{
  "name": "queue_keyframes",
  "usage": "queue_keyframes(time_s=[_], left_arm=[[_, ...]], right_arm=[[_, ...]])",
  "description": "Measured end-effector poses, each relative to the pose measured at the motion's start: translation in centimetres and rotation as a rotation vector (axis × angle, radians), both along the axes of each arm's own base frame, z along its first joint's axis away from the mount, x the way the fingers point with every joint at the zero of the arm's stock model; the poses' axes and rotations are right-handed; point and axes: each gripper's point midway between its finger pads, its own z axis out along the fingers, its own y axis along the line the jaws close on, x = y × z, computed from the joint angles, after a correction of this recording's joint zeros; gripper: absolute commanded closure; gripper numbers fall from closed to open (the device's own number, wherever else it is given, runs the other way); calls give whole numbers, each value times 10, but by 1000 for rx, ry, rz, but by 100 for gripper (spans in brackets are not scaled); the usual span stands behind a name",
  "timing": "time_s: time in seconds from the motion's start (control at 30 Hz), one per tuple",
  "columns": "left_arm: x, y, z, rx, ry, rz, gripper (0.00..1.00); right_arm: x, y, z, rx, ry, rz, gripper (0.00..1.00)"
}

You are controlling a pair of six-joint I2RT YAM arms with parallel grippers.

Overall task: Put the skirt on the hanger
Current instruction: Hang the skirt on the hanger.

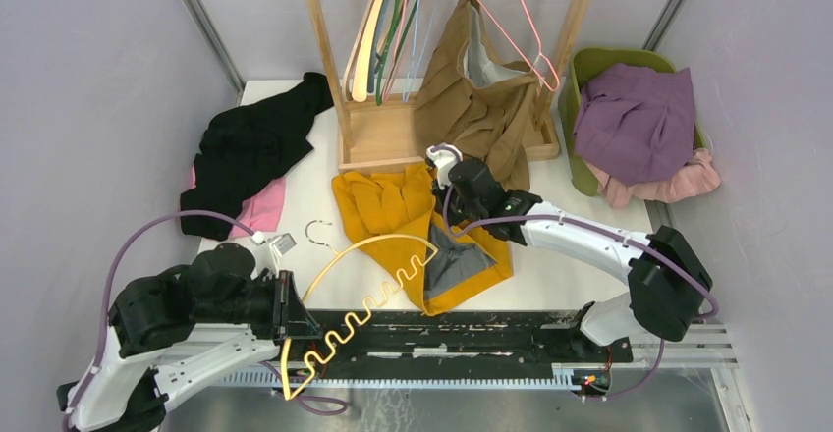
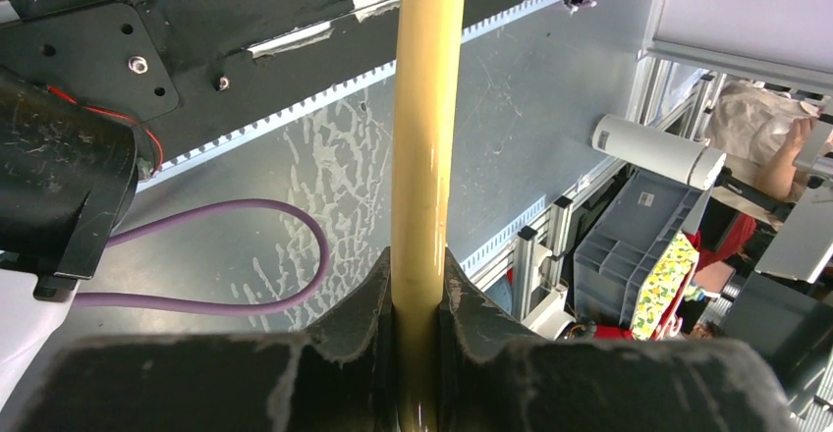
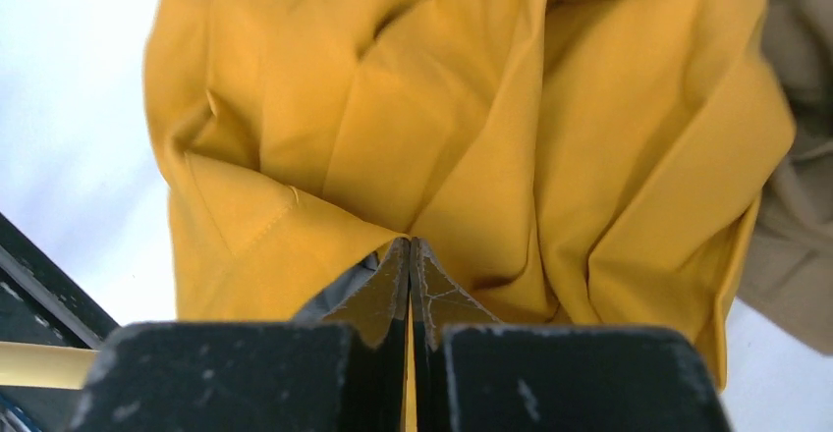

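A mustard-yellow skirt [image 1: 393,211] with a grey lining lies on the white table in front of the wooden rack. A yellow hanger [image 1: 365,290] with a wavy bottom bar and a metal hook lies slanted from the table's front over the rail. My left gripper [image 1: 287,306] is shut on the hanger's arm [image 2: 424,157] near its lower left end. My right gripper [image 1: 444,172] is shut on a fold of the skirt [image 3: 413,137] near its middle, at the edge of its opening, with the cloth pinched between the fingertips.
A wooden rack [image 1: 378,133] with several hangers and a brown garment [image 1: 481,98] stands at the back. Black and pink clothes [image 1: 246,152] lie at the left. A green basket [image 1: 629,64] with purple and pink clothes is at the right.
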Motion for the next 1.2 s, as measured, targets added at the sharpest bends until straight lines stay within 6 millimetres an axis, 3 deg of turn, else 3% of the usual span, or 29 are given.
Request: queue_keyframes(time_s=[0.13, 0.3, 0.47, 0.7, 0.93, 1.2], left_arm=[[1, -2, -7, 16, 11, 0, 97], [5, -7, -13, 17, 12, 0, 97], [15, -21, -26, 8, 13, 4, 97], [37, -40, -43, -71, -18, 96, 97], [56, -47, -51, -172, -51, 217, 97], [75, -66, -76, -239, -28, 293, 97]], right_arm=[[12, 19, 30, 55, -29, 18, 99], [18, 38, 51, 97, -42, 48, 99], [14, 52, 59, 100, -46, 69, 99], [-10, 71, 63, 73, -70, 68, 99], [-22, 67, 63, 21, -113, -26, 99], [-18, 52, 82, 39, -182, -168, 99]])
